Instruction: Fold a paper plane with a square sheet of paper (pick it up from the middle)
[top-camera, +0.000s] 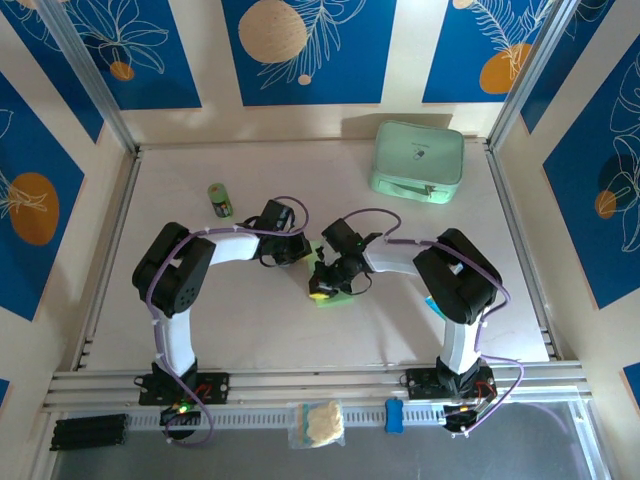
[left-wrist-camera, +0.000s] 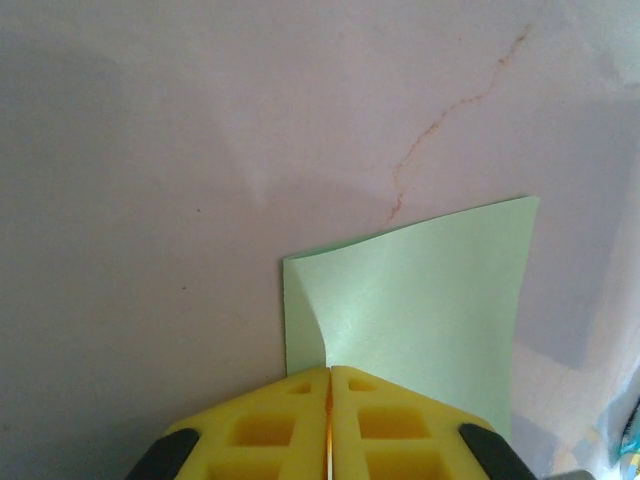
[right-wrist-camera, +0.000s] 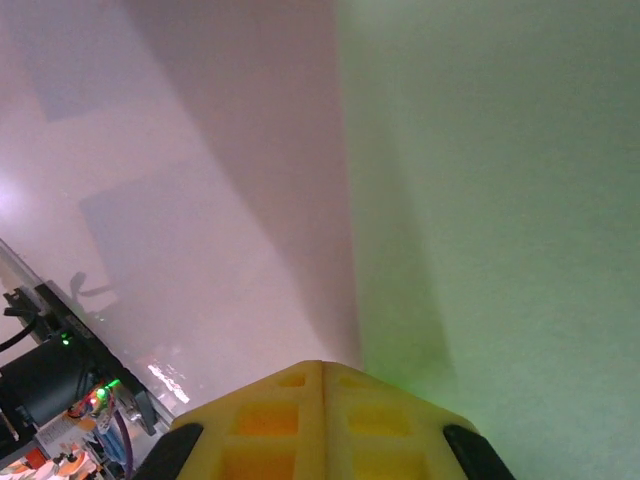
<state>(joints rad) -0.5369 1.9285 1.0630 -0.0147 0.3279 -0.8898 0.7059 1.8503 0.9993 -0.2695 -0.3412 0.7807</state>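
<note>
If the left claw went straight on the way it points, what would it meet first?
The square sheet of paper: its near edge seems pinched in the nearly shut left claw; beyond lies bare table, depth unclear.

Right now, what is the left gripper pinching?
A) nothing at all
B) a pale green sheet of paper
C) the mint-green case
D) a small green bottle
B: the left gripper is nearly shut on the edge of the square sheet of paper, which spreads out from its nearly closed tips.

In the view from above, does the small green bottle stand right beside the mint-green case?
No, the bottle stands on the left part of the table, while the case sits apart at the back right.
</note>
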